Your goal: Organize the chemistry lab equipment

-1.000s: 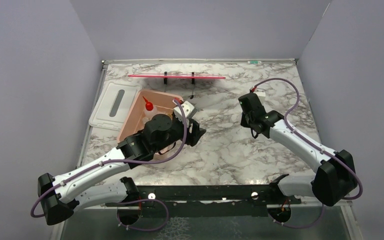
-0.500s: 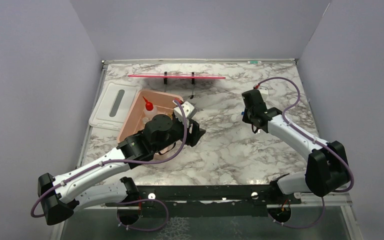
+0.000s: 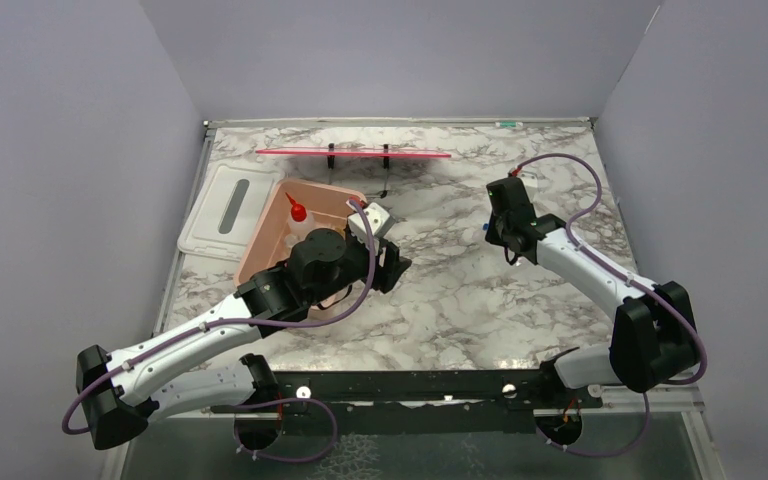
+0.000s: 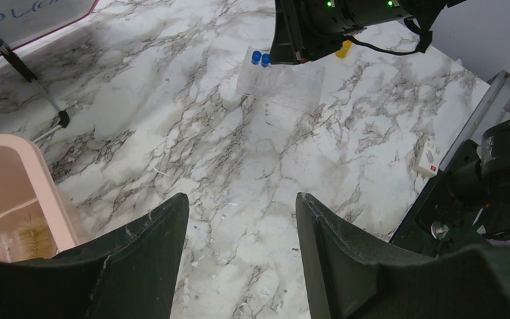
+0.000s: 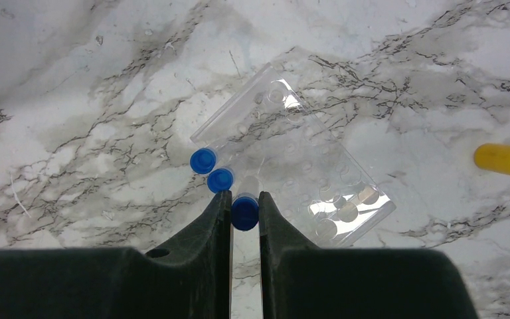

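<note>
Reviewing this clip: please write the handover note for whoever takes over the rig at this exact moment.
Left hand: open, empty, over the marble table beside the pink tub.
Right hand: shut on a blue-capped tube at the edge of the clear rack. Two other tubes sit at the rack's corner.
Done: squeeze bottle and brush are in the tub.
Left: the tubes, the rack and a yellow item remain on the table.

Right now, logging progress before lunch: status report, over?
Left end effector open, empty. Right end effector shut on blue-capped tube at clear rack. Yellow piece lies apart, not blocking.
</note>
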Controlling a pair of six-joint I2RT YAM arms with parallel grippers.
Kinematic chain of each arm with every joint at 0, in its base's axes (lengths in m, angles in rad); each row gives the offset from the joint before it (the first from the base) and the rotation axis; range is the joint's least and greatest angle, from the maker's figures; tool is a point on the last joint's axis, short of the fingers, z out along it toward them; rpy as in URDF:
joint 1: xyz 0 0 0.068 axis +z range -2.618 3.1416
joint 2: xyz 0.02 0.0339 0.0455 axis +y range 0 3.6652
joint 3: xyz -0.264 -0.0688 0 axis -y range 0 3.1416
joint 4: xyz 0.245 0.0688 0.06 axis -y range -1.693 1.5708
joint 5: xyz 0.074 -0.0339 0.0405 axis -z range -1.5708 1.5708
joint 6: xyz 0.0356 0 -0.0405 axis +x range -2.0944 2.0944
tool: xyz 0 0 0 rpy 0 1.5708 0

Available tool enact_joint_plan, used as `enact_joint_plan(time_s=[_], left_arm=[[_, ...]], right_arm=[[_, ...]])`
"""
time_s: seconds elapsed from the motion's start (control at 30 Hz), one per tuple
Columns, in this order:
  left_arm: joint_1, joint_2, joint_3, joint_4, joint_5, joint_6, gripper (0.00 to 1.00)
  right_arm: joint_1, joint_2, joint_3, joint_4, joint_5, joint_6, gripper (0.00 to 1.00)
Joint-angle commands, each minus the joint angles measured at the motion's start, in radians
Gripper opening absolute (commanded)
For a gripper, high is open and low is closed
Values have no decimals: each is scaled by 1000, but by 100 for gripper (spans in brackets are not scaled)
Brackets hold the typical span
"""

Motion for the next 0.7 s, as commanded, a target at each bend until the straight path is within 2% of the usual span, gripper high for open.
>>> enact_joint_plan(time_s=[0.0,0.43,0.67], left_arm=[[-7,-1,-8,20,-26,-9,63],[-7,1,-10,20,-32,-10,63],[-6,0,-11,20,-33,-11,63]], right_arm=[[-8,8,-3,-50,-63,2,8],[-8,24,16,-78,-44,-16,8],[-9,17,30,-115,-84,-24,8]])
